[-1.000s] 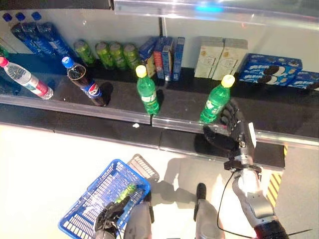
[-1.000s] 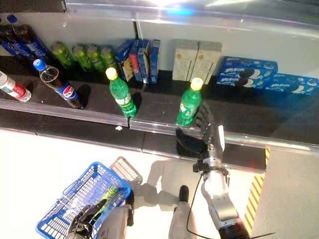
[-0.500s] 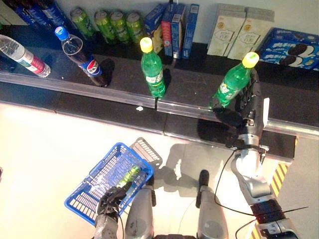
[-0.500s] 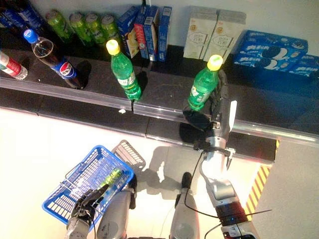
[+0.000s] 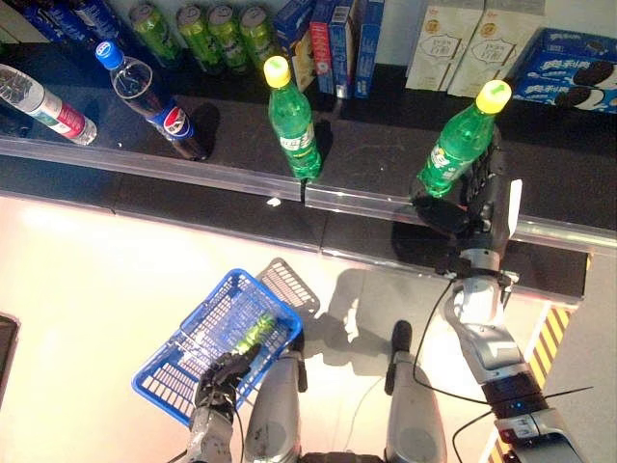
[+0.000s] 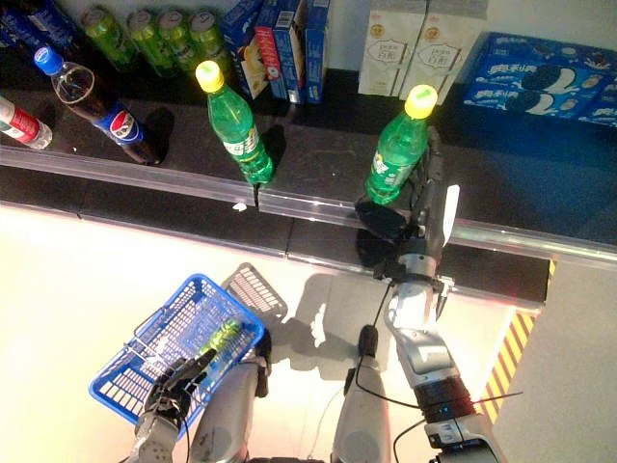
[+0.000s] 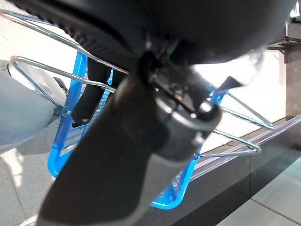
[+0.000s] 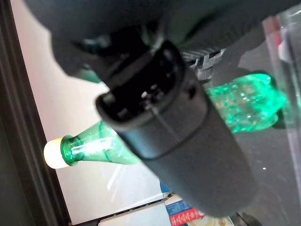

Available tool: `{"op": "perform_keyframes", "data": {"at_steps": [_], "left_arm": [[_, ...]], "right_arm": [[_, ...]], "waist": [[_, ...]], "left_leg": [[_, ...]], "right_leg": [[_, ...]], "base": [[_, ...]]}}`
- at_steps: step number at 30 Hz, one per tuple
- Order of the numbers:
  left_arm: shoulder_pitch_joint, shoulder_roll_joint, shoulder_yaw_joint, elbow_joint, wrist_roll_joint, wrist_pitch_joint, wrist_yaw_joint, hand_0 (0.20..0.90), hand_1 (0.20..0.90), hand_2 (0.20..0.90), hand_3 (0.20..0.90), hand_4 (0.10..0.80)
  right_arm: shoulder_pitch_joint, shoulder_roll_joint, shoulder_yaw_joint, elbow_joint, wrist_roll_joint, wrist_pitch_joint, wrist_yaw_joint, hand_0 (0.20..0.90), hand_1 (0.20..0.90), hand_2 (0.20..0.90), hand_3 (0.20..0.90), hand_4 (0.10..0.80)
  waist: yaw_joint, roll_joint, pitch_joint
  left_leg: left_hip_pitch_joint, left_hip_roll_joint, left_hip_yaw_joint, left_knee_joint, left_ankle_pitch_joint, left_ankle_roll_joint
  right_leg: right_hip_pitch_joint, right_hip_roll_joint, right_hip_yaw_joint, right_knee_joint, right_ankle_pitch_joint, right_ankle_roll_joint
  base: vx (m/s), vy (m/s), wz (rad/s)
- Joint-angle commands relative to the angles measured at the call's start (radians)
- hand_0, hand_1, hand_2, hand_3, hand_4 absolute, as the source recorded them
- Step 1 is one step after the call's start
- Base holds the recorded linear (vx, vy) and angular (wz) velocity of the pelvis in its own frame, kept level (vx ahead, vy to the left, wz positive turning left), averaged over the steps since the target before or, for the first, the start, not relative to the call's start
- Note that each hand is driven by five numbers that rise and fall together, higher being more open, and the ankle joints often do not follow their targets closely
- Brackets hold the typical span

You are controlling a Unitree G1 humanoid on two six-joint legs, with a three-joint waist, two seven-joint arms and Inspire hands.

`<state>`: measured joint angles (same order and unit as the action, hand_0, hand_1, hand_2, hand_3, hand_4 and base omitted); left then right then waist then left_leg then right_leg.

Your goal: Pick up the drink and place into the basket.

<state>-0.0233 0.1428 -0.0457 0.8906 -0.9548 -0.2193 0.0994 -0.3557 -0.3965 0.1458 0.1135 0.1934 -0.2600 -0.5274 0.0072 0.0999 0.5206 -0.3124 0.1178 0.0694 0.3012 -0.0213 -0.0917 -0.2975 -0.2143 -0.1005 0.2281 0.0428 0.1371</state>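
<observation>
Green soda bottle (image 5: 461,142) with yellow cap stands upright on the dark shelf (image 5: 366,159), about 1 o'clock in my head views. Looks full: some weight, smooth rounded plastic, likely slippery; best held round the mid-body at the label, not the thin neck.

My right hand (image 5: 479,198) reaches up from 5 o'clock, palm against the bottle's right side, thumb low across its base, fingers loosely cupping; a firm close I cannot confirm.

My left hand (image 5: 220,372) curls round the blue basket (image 5: 183,349) handle at 7 o'clock.
</observation>
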Motion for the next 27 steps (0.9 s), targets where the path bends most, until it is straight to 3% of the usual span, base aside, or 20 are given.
{"op": "perform_keyframes", "data": {"at_steps": [1, 17, 18, 19, 21, 22, 27], "left_arm": [[0.09, 0.025, -0.034, -0.032, 0.014, -0.019, -0.02, 0.3, 0.3, 0.3, 0.2, 0.1], [0.081, 0.045, -0.055, -0.03, 0.01, -0.005, -0.035, 0.3, 0.3, 0.3, 0.2, 0.1], [0.078, 0.047, -0.058, -0.031, 0.01, -0.003, -0.033, 0.3, 0.3, 0.3, 0.2, 0.1], [0.077, 0.049, -0.06, -0.031, 0.009, -0.003, -0.032, 0.3, 0.3, 0.3, 0.2, 0.1], [0.075, 0.051, -0.061, -0.03, 0.008, -0.003, -0.031, 0.3, 0.3, 0.3, 0.2, 0.1], [0.076, 0.053, -0.061, -0.031, 0.007, -0.002, -0.03, 0.3, 0.3, 0.3, 0.2, 0.1], [0.073, 0.058, -0.054, -0.022, 0.0, -0.001, -0.042, 0.3, 0.3, 0.3, 0.2, 0.1]], "right_arm": [[-0.138, -0.057, -0.073, -0.067, -0.055, -0.086, -0.078, 0.9, 0.9, 0.9, 0.9, 0.8], [-0.244, -0.133, -0.108, 0.001, -0.003, -0.068, -0.066, 0.9, 0.9, 0.9, 0.9, 0.8], [-0.253, -0.138, -0.106, 0.009, 0.002, -0.068, -0.058, 0.869, 0.869, 0.869, 0.864, 0.764], [-0.26, -0.143, -0.105, 0.015, 0.004, -0.067, -0.054, 0.618, 0.618, 0.618, 0.571, 0.471], [-0.279, -0.15, -0.102, 0.028, 0.009, -0.062, -0.051, 0.328, 0.328, 0.328, 0.233, 0.133], [-0.283, -0.152, -0.102, 0.03, 0.011, -0.061, -0.05, 0.3, 0.3, 0.3, 0.2, 0.1], [-0.298, -0.159, -0.1, 0.046, 0.023, -0.06, -0.04, 0.3, 0.3, 0.3, 0.2, 0.1]], "waist": [[0.017, -0.014, -0.002], [0.034, 0.001, -0.001], [0.036, 0.001, -0.001], [0.037, 0.001, -0.001], [0.041, 0.002, -0.001], [0.041, 0.002, -0.001], [0.044, 0.004, -0.001]], "left_leg": [[-0.043, -0.014, -0.077, 0.108, 0.098, 0.008], [-0.081, -0.037, -0.098, 0.127, 0.1, 0.018], [-0.081, -0.039, -0.098, 0.126, 0.099, 0.019], [-0.082, -0.04, -0.098, 0.127, 0.099, 0.02], [-0.082, -0.042, -0.098, 0.125, 0.095, 0.021], [-0.082, -0.043, -0.098, 0.124, 0.094, 0.022], [-0.081, -0.046, -0.095, 0.123, 0.096, 0.022]], "right_leg": [[0.039, 0.007, 0.017, 0.062, -0.051, -0.095], [0.001, 0.015, 0.021, 0.089, -0.062, -0.107], [0.002, 0.015, 0.02, 0.089, -0.062, -0.108], [0.002, 0.015, 0.02, 0.089, -0.063, -0.108], [0.002, 0.014, 0.018, 0.089, -0.062, -0.108], [0.002, 0.014, 0.018, 0.089, -0.062, -0.108], [0.004, 0.016, 0.013, 0.09, -0.065, -0.11]], "base": [[0.037, -0.007, 0.01], [0.019, 0.001, 0.02], [0.002, 0.002, 0.03], [0.0, 0.0, 0.0], [0.0, 0.0, 0.0], [0.0, 0.0, 0.0], [-0.033, 0.013, 0.01]]}}
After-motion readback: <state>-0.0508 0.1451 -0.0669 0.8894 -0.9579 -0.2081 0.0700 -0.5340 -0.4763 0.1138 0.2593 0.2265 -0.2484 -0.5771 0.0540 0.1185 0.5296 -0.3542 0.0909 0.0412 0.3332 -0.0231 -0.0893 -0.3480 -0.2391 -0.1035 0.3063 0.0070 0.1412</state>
